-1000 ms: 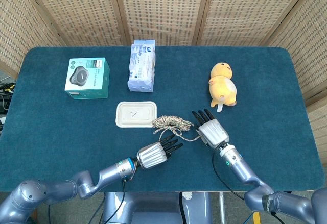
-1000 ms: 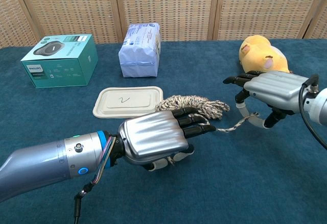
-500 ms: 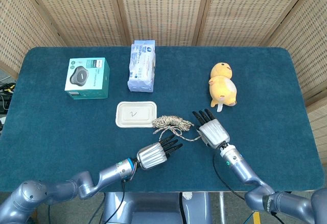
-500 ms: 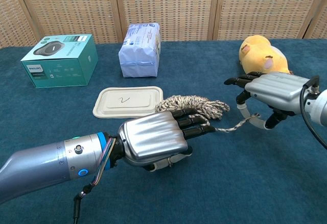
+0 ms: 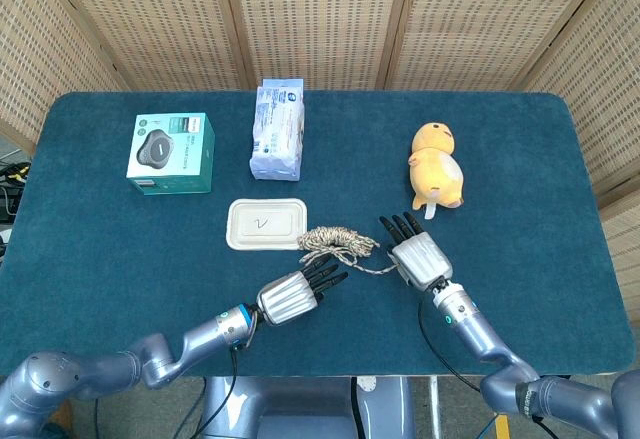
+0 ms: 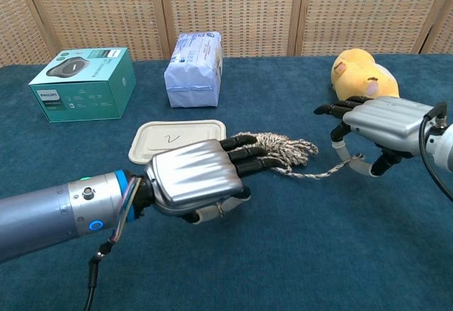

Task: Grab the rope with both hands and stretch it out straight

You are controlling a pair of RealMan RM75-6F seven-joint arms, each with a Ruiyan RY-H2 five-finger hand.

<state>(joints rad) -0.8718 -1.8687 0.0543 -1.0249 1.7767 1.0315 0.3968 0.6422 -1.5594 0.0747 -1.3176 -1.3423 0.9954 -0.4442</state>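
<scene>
The rope (image 5: pixel 336 241) lies as a small speckled coil at mid-table, right of the lid; in the chest view the rope (image 6: pixel 274 147) sends one strand out to the right. My right hand (image 5: pixel 418 256) sits at that strand's end, and in the chest view this right hand (image 6: pixel 379 123) pinches the rope end between thumb and fingers. My left hand (image 5: pixel 292 294) is near the coil on its front-left side. Seen from the chest, the left hand (image 6: pixel 195 176) has its fingers stretched toward the coil and holds the rope's other end between thumb and finger.
A white lid (image 5: pixel 265 223) lies just left of the coil. Behind it stand a blue-white packet (image 5: pixel 277 129) and a green box (image 5: pixel 171 153). A yellow plush toy (image 5: pixel 437 166) lies behind my right hand. The blue table (image 5: pixel 120 249) reaches far behind both forearms.
My left hand has drawn back to the left, off the strand it covered, so the strand from coil to right hand now shows. The right hand shifted slightly right.
</scene>
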